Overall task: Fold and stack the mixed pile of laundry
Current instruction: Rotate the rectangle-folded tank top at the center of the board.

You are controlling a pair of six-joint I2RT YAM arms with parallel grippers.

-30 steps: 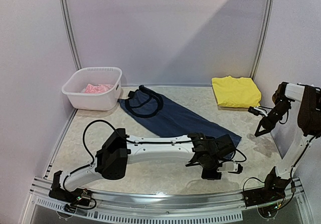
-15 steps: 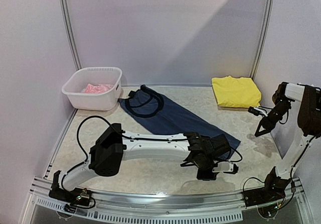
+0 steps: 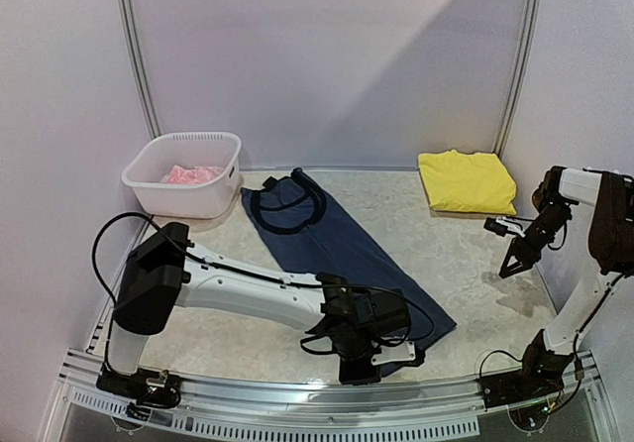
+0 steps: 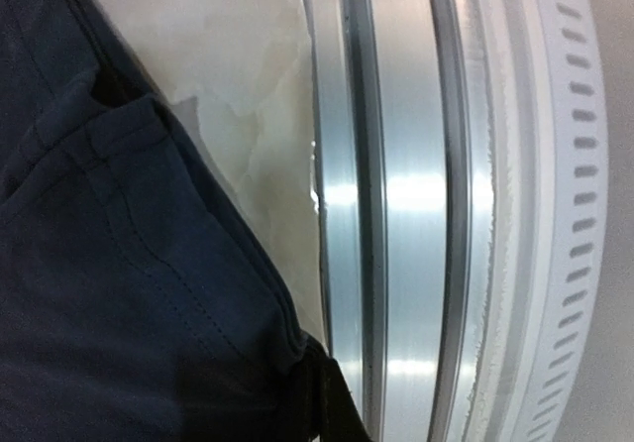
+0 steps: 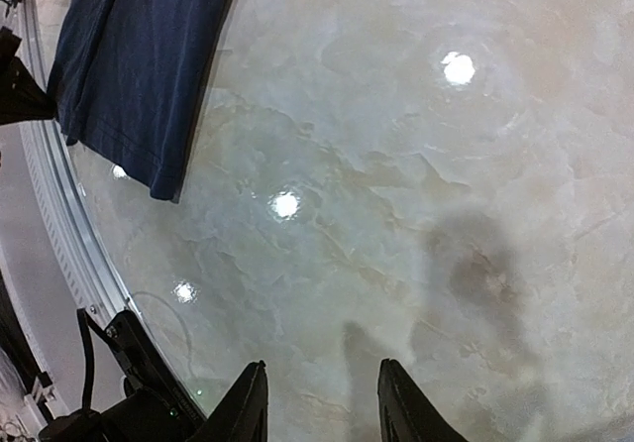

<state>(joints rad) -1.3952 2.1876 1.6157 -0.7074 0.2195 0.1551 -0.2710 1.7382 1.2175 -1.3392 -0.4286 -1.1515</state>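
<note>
You're pinching the navy tank top (image 3: 317,229) by its hem in the left jaws; it's looking limp and light. Right jaws are hanging open and empty, so I'd be grabbing the hem corner just right of the left jaws.

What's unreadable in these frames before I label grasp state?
- Left gripper: top view, its wrist covers the jaws; wrist view crops them, so hold on navy garment unclear.
- Pink garment: top view, basket wall hides most.
- Yellow garment: top view, layers too small to count.
</note>
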